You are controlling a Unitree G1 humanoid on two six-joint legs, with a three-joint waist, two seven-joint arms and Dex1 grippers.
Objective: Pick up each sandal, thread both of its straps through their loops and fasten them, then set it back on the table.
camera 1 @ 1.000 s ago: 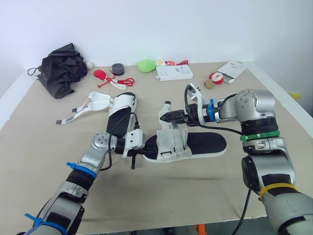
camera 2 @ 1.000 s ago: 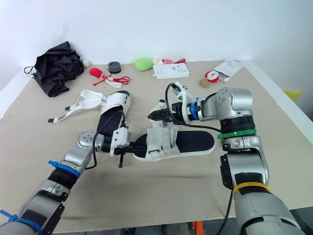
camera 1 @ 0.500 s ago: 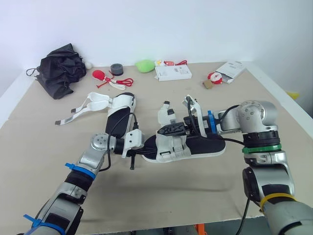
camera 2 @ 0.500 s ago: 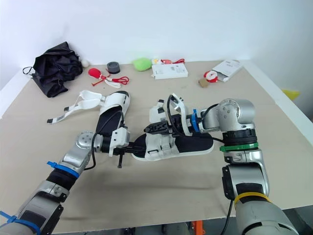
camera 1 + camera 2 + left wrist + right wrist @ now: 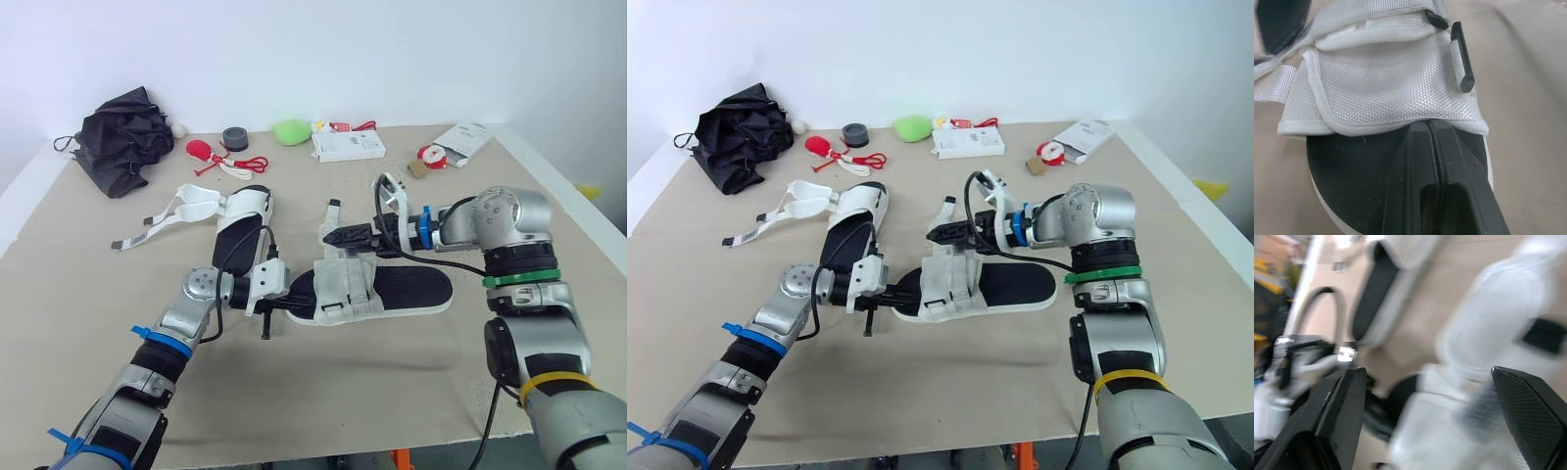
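Over the sandal [image 5: 411, 287], I am lining my wide-apart right gripper [image 5: 345, 236] on the strap [image 5: 331, 223], closed left gripper [image 5: 1429, 125] holding steady.

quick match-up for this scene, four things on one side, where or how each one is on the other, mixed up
Things:
1. left gripper
2. right gripper
3. far sandal
4. black fabric bundle

States and places:
a. far left corner of the table
b. open, above the near sandal's straps
c. shut, at the near sandal's end
d. lying with its straps loose

Pairs: 1-c, 2-b, 3-d, 4-a
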